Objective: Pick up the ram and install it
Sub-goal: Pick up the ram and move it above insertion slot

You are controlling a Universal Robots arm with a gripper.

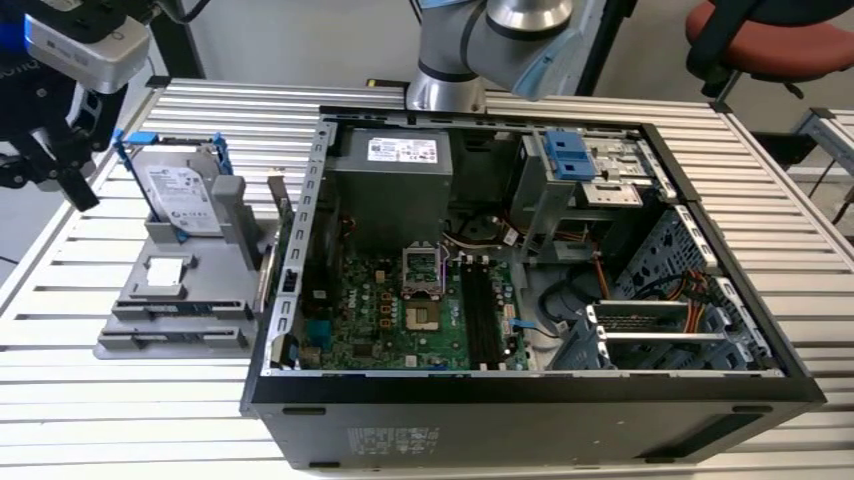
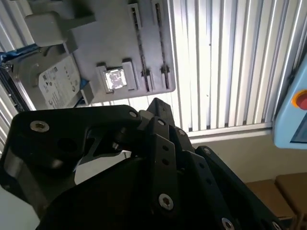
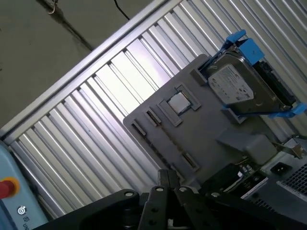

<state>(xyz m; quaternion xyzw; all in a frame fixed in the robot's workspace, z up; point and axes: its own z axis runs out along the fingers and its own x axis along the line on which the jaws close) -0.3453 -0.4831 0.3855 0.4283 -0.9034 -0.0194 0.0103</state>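
While the gripper (image 1: 48, 180) hangs above the counter (image 1: 54, 300) at the outer side of the grey holder (image 1: 174, 300), it is closed. The ram (image 1: 276, 205), seen as a thin dark strip standing on edge, is well apart from the gripper. It lies in front of the hard drive (image 1: 180, 195), in a slot of the holder.

We find a robotics lab: a ribbed aluminium-profile table (image 1: 134, 425), an opened black computer case (image 1: 534, 432), a red-cushioned swivel chair (image 1: 787, 45).
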